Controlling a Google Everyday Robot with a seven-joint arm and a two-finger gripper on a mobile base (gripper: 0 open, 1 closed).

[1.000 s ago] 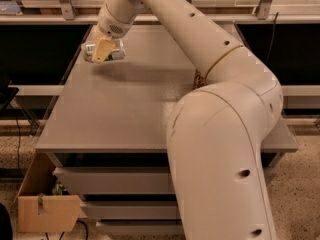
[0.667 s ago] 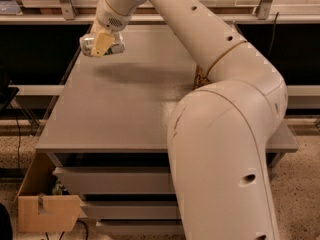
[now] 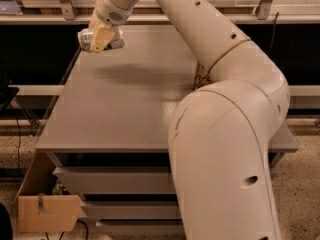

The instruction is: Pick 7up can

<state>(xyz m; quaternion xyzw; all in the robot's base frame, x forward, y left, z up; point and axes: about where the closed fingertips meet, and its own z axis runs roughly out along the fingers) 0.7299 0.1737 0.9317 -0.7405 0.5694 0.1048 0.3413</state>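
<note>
Rising above its position of a second ago, the two-finger gripper (image 3: 101, 41) on the white arm now hangs in the upper left of the frame, clear of the grey flat table top (image 3: 150, 114). A soft shadow (image 3: 132, 73) lies on the surface down and to the right of it. The small silvery-white aluminium 7up can (image 3: 86, 38) has travelled up with it. The can lies crosswise between the tan fingers (image 3: 102, 35), and its ends show either side of the near finger. The gripper is pinched onto the can, and no part of the can touches the table. Judgement: the lift is achieved and the pick is essentially complete, provided the grip holds.
</note>
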